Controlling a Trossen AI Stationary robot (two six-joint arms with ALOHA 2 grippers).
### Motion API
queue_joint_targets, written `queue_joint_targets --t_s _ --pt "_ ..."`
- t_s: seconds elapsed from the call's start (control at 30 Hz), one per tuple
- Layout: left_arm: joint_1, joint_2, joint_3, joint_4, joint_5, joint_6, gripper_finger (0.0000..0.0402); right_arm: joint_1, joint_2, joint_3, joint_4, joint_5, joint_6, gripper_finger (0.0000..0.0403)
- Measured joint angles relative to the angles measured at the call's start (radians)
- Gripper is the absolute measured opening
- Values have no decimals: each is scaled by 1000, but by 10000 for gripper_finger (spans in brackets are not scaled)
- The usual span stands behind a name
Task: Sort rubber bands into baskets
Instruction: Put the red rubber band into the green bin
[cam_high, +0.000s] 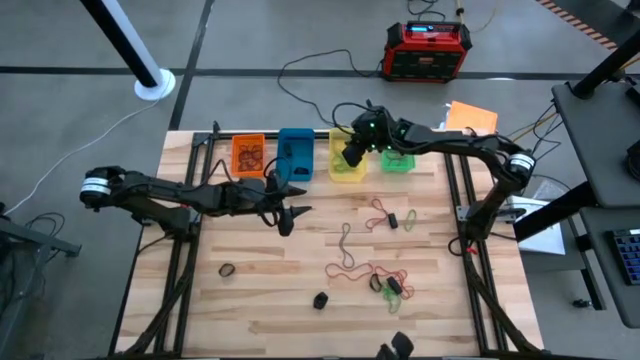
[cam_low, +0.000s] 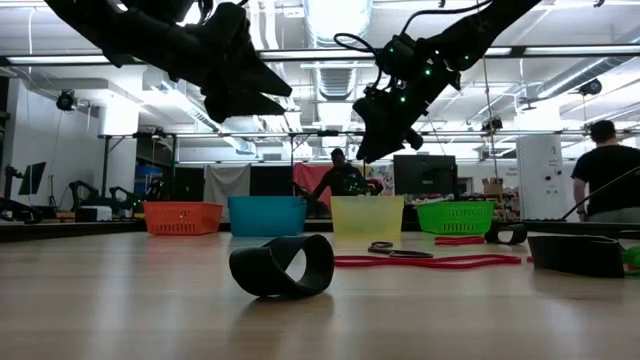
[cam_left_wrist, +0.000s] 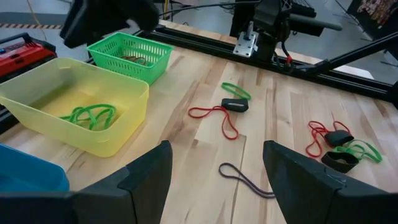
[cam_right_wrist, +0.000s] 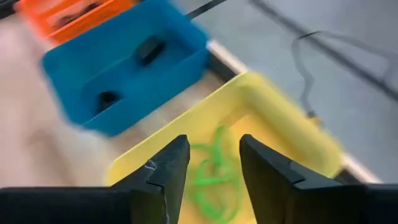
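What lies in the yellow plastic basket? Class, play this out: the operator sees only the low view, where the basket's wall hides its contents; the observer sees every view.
Observer: Thin green rubber bands lie tangled on the floor of the yellow plastic basket.
Operator: I can't judge depth here. Where do the grippers stand?
Observer: The right gripper hangs directly over the yellow basket, jaws apart; the left gripper is over the bare table in front of the blue plastic basket, jaws wide open.
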Motion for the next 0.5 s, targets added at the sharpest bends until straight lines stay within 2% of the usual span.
queue_joint_targets --t_s 0.23,0.5 --pt "-1 0 0 -11 0 11 235 78 -40 0 -142 -241 7 147" --pt "-1 0 0 -18 0 32 235 290 -79 0 -405 -263 35 130"
